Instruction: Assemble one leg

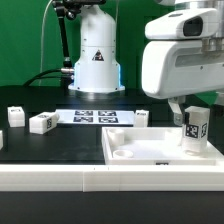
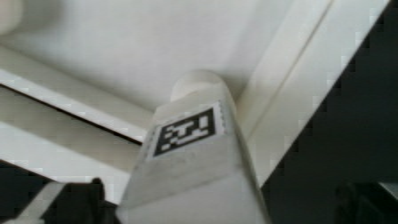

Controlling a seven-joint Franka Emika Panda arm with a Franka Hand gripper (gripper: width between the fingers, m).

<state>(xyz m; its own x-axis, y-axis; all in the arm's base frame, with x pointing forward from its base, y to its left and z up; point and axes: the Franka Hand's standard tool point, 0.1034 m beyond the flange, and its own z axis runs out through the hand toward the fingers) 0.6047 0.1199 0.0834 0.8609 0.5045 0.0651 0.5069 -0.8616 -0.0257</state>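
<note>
The leg [image 1: 193,130] stands upright at the exterior view's right, its tagged face toward the camera and its lower end down inside the square white tray [image 1: 150,158], close to the tray's near right corner. The wrist view shows the same leg [image 2: 187,135] standing just beside the tray's raised rim [image 2: 294,90]. The gripper [image 1: 192,110] is open above the leg's upper end, fingers wider apart than the block's width. By my reading the leg has been carried to its corner but not yet seated or screwed in; its base rests in the tray. Fixing it in place remains. Three more tagged white blocks [image 1: 42,122] lie loose on the black table [image 1: 40,150], well apart from the tray, with the marker board [image 1: 95,117] between them. Behind rise the arm's white base [image 1: 97,50] and a green backdrop [image 1: 25,40].
</note>
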